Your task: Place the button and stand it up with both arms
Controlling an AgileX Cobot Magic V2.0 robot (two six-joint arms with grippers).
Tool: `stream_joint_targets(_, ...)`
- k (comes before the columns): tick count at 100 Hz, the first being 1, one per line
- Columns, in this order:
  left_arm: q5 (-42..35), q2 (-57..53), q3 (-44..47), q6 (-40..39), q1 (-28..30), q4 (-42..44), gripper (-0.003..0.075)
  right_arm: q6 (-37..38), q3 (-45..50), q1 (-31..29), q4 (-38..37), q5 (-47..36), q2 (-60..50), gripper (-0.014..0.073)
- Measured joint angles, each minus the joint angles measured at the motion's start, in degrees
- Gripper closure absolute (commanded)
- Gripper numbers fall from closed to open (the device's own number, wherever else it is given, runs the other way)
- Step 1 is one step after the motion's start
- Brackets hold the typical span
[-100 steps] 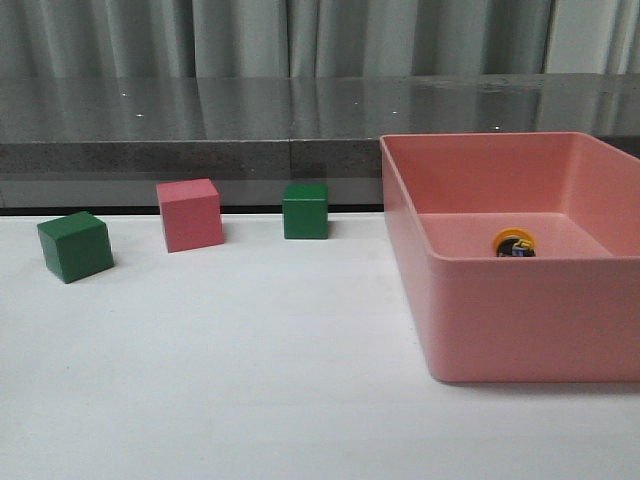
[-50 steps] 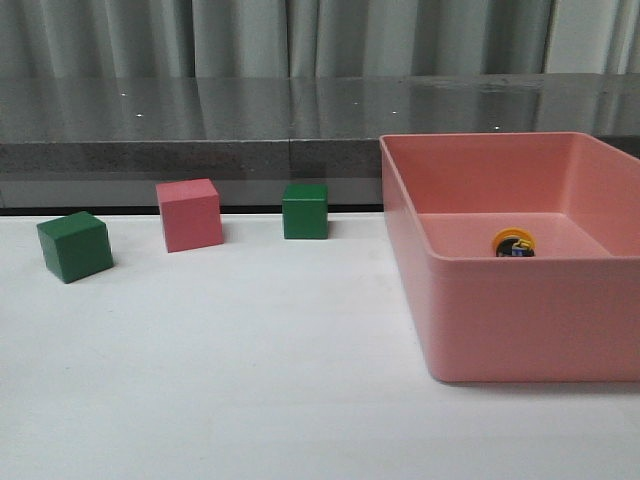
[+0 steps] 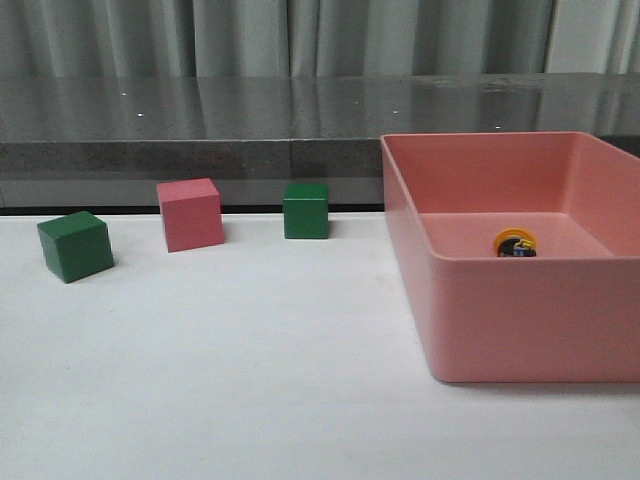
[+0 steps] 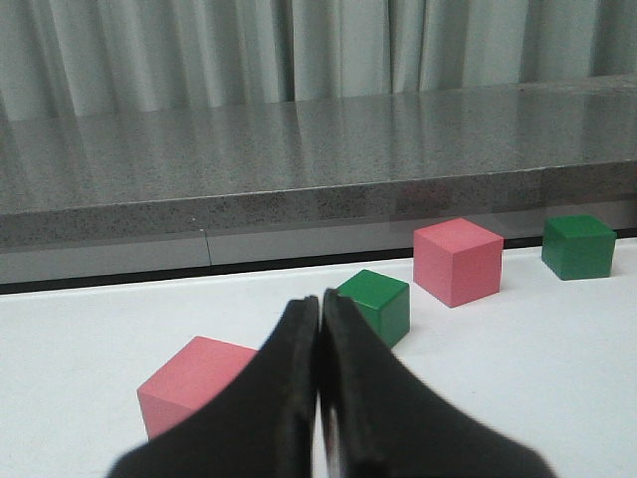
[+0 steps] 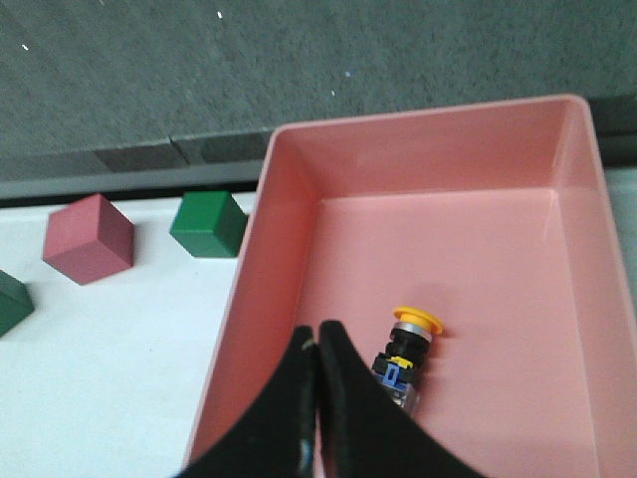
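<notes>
The button (image 5: 406, 351) lies on its side on the floor of the pink bin (image 5: 428, 129), yellow cap toward the far wall. In the front view only its yellow cap and black body (image 3: 515, 243) show above the bin's front wall (image 3: 530, 320). My right gripper (image 5: 318, 335) is shut and empty, high above the table, still well away from the button. My left gripper (image 4: 320, 302) is shut and empty, well above the white table (image 4: 80, 329), near a pink cube (image 4: 194, 383) and a green cube (image 4: 376, 304). Neither arm shows in the front view.
On the table (image 3: 250, 380) stand a green cube (image 3: 75, 245) at left, a pink cube (image 3: 190, 214) and a second green cube (image 3: 305, 210). A grey stone counter (image 3: 200, 125) and curtains run along the back. The left wrist view also shows a farther pink cube (image 4: 458, 261) and green cube (image 4: 578, 246).
</notes>
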Motion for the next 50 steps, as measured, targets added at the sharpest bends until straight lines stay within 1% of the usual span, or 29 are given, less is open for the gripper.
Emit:
stream_joint_targets(5, 0.0, 0.0, 0.0, 0.0, 0.0, 0.0, 0.0740, 0.0, -2.1, 0.0, 0.0, 1.6, 3.9, 0.0572)
stream_joint_targets(12, 0.0, 0.0, 0.0, 0.0, 0.0, 0.0, 0.0740, -0.3, -4.4, 0.0, 0.0, 3.9, 9.1, 0.0456)
stream_joint_targets(17, 0.0, 0.0, 0.0, 0.0, 0.0, 0.0, 0.0740, -1.2, -5.9, 0.1, 0.1, 5.3, 12.4, 0.0335)
stream_joint_targets(19, 0.0, 0.0, 0.0, 0.0, 0.0, 0.0, 0.0740, -1.6, -6.4, 0.1, 0.1, 5.7, 13.6, 0.0301)
stream_joint_targets(24, 0.0, 0.0, 0.0, 0.0, 0.0, 0.0, 0.0740, -2.6, -7.4, 0.1, 0.1, 6.2, 16.4, 0.0171)
stream_joint_targets(31, 0.0, 0.0, 0.0, 0.0, 0.0, 0.0, 0.0740, -3.5, -8.2, 0.1, 0.1, 6.2, 19.6, 0.0061)
stream_joint_targets(35, 0.0, 0.0, 0.0, 0.0, 0.0, 0.0, 0.0740, -3.9, -8.4, 0.1, 0.1, 6.0, 21.2, 0.0043)
stream_joint_targets(50, 0.0, 0.0, 0.0, 0.0, 0.0, 0.0, 0.0740, -4.1, -8.6, 0.1, 0.1, 3.0, 25.5, 0.0055)
